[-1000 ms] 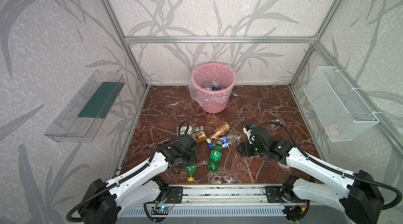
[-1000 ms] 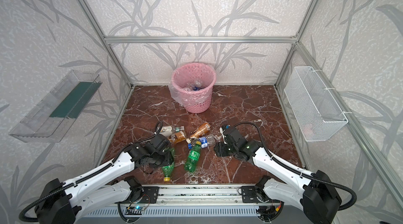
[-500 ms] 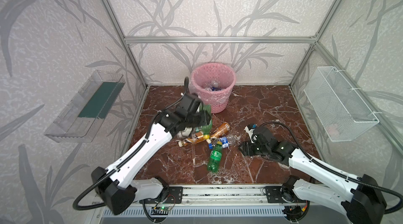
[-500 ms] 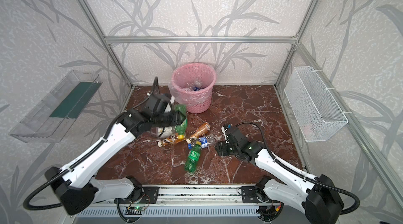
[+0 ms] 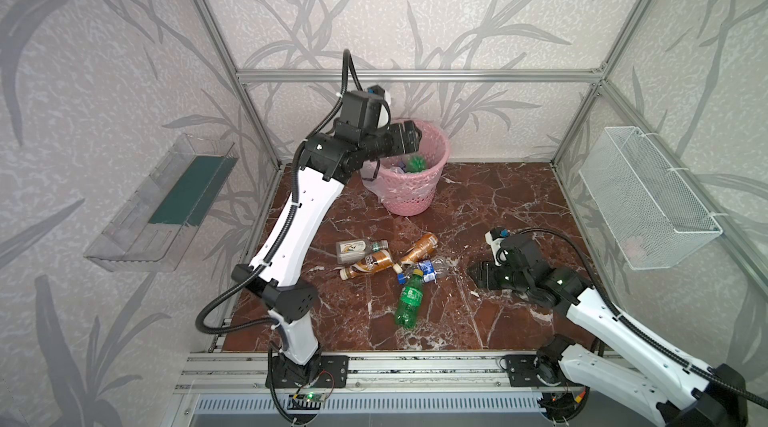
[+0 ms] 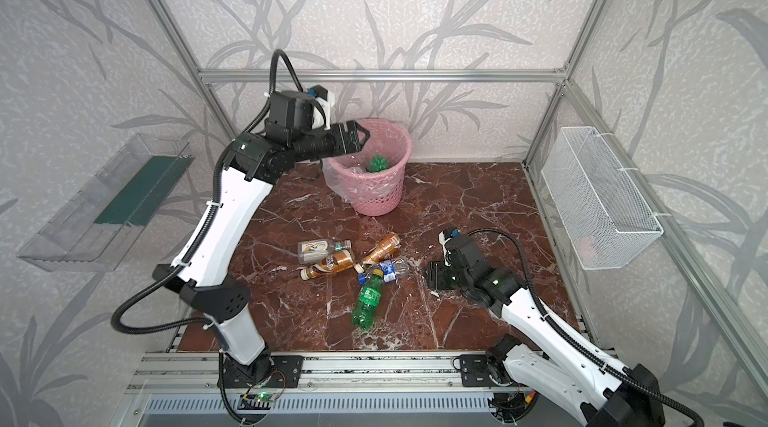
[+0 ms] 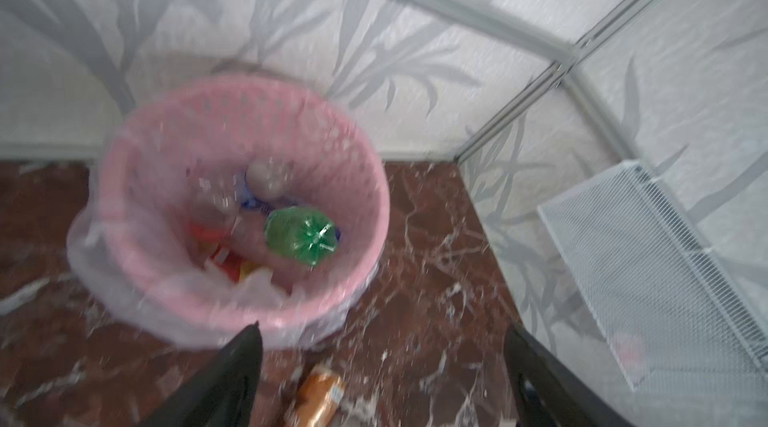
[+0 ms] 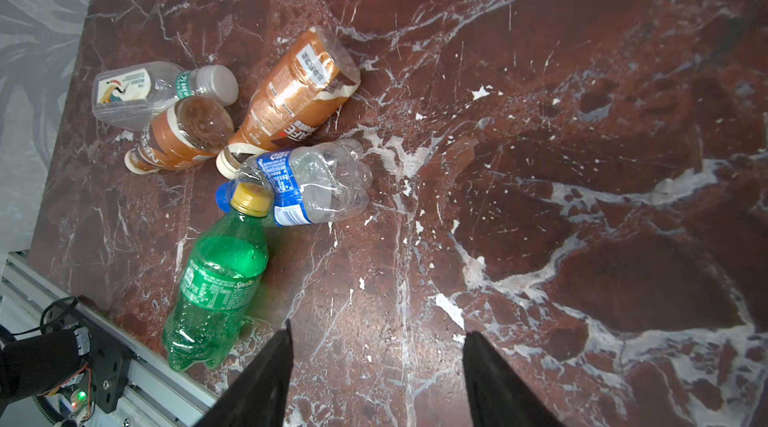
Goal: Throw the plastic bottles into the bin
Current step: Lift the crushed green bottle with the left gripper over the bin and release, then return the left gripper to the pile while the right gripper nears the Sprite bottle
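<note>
Five bottles (image 5: 411, 298) are lying bunched together. Left gripper (image 6: 363, 139) is hanging spread, empty, over bin (image 5: 436, 142). Right gripper (image 8: 376, 329), spread, is risking knocking neighbours away during pickup.

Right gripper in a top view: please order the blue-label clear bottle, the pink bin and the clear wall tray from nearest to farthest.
1. blue-label clear bottle, lying close to the right gripper, on its left.
2. pink bin, at the back.
3. clear wall tray, far left side.

The left end effector (image 5: 417, 141) hovers over the bin (image 5: 409, 201), a green bottle (image 5: 415, 163) inside.
</note>
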`<state>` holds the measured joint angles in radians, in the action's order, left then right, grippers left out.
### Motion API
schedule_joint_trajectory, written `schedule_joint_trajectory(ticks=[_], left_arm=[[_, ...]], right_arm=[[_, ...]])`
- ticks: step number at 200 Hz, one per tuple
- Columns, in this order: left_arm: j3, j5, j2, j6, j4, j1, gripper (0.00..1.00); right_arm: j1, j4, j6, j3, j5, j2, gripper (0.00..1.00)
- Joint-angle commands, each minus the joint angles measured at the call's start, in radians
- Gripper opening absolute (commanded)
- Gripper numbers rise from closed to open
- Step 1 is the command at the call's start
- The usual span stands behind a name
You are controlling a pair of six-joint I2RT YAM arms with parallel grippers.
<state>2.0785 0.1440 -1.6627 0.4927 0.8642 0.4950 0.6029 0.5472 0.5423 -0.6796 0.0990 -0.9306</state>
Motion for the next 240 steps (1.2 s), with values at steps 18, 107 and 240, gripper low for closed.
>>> schedule_joint_trajectory(ticks=[18, 107, 240], left_arm=[[-0.464, -0.093, 0.345, 0.041, -0.14, -0.01, 0.91], [-1.042, -0.058, 0.698, 0.171, -0.173, -0.017, 0.86], [-1.253, -0.075, 0.775, 0.244, -0.172, -0.019, 0.85]], right_arm=[[0.0, -0.048, 0.018, 0.022, 0.061, -0.047, 0.65], [0.029, -0.131, 0.089, 0.063, 0.117, -0.091, 0.65], [0.229, -0.254, 0.308, 0.059, 0.065, -0.187, 0.64]])
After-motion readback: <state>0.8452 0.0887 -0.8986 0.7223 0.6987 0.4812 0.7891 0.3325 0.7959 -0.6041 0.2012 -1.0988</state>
